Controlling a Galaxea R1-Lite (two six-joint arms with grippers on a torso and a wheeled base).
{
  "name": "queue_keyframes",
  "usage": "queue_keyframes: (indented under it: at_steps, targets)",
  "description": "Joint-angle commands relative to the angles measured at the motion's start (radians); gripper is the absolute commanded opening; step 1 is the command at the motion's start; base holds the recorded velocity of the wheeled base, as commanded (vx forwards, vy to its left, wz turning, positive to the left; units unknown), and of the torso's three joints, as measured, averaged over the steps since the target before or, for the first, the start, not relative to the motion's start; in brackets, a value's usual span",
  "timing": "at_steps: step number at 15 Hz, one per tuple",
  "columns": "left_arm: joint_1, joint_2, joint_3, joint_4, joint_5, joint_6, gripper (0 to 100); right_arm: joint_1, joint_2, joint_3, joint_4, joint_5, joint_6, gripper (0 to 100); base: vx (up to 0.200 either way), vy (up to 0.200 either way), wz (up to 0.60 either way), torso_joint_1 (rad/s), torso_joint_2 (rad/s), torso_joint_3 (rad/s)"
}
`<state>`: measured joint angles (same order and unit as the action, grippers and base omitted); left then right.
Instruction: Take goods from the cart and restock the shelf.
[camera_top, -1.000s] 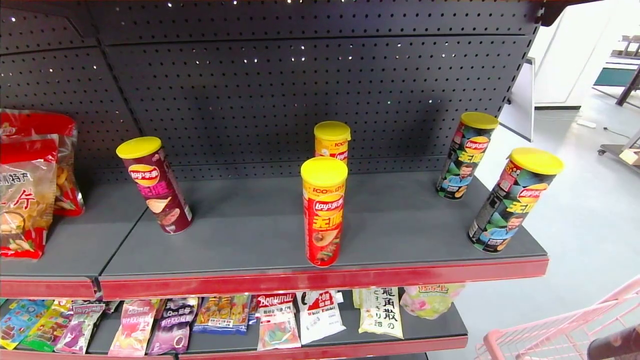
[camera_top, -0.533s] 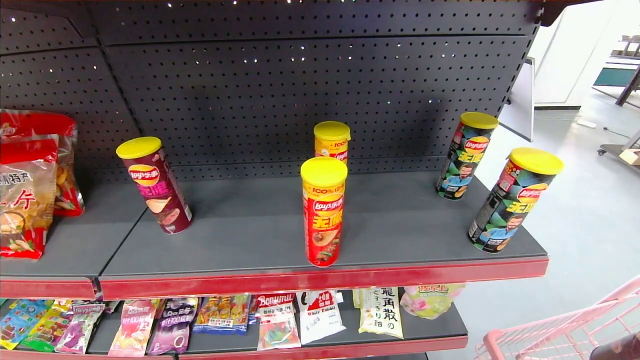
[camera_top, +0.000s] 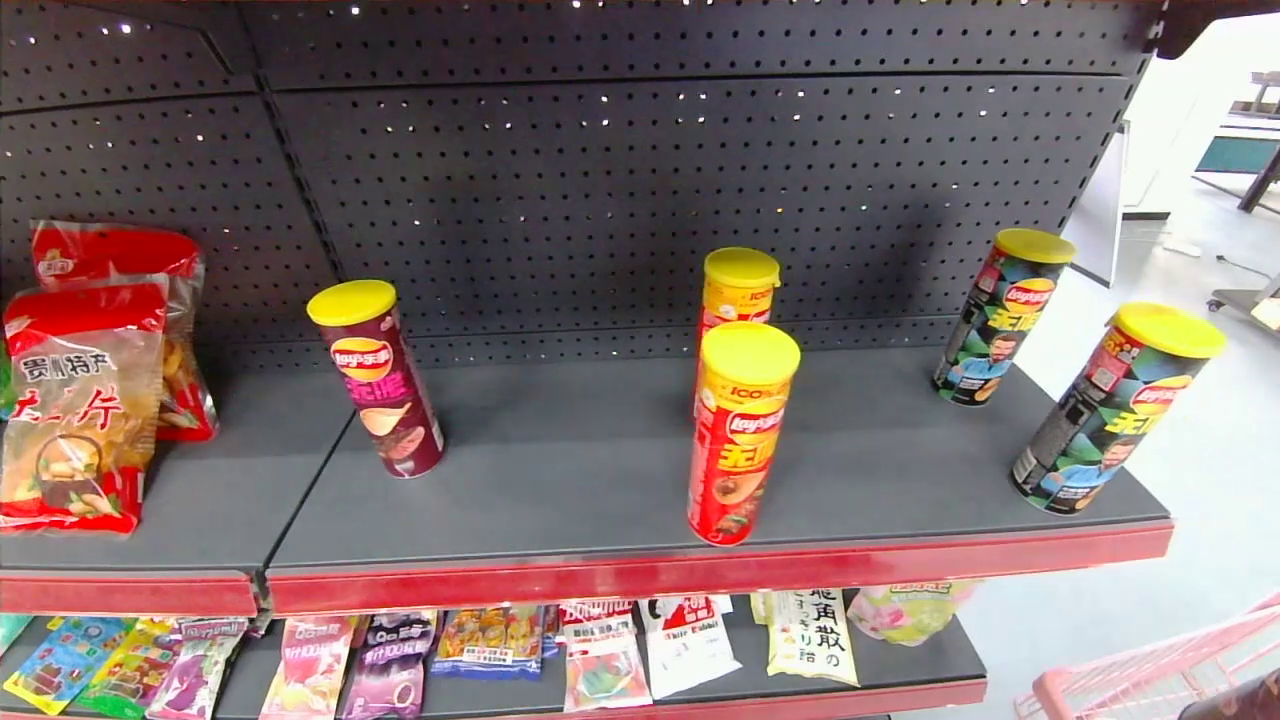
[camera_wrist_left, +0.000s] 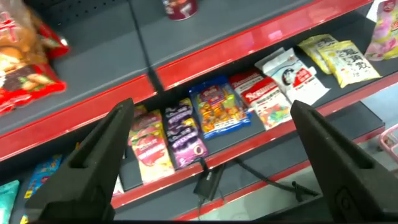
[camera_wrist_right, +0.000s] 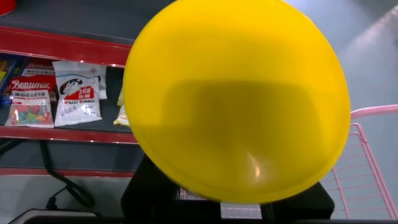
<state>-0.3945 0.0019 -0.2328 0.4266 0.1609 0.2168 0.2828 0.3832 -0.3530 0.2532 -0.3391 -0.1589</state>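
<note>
My right gripper (camera_wrist_right: 227, 194) is clamped on a crisp can with a round yellow plastic lid (camera_wrist_right: 236, 93). I hold it low, just beside the pink wire cart (camera_top: 1150, 680) and, as I judge it, under the level of the dark grey metal shelf with the red front lip (camera_top: 700, 572). My left gripper (camera_wrist_left: 211, 109) hangs spread wide and empty before the lower tier of snack packets (camera_wrist_left: 277, 93).

Coming up, the lid could catch that red lip from beneath and twist the can in my grip. The tall red cardboard can (camera_top: 740, 440) stands right at the front edge, with a second red can (camera_top: 738, 285) just behind it. A brush from my wrist would tip the front one off. The dark patterned can (camera_top: 1115, 410) near the right corner is just as exposed.

Bare deck lies between the maroon can (camera_top: 378, 380) and the red pair, and again between that pair and the dark cans. The right-hand gap looks nearest to me, entered above the lids.
</note>
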Motion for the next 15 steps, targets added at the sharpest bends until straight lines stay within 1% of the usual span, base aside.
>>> queue_keyframes:
  at_steps: [1, 12, 15]
  targets:
    - [0.000, -0.002, 0.000, 0.000, 0.000, 0.001, 100, -0.001, 0.003, 0.005, -0.003, 0.002, 0.001, 0, 0.000, 0.200, 0.00, 0.017, 0.00, 0.007]
    - [0.000, -0.002, 0.000, 0.000, 0.000, 0.001, 100, -0.001, 0.002, 0.006, -0.006, 0.003, -0.001, 0, 0.000, 0.200, 0.00, 0.004, 0.00, 0.001]
    - [0.000, -0.002, 0.000, 0.000, 0.000, 0.004, 100, -0.001, 0.000, 0.006, -0.006, 0.003, -0.001, 0, 0.000, 0.000, 0.00, 0.000, 0.00, 0.000]
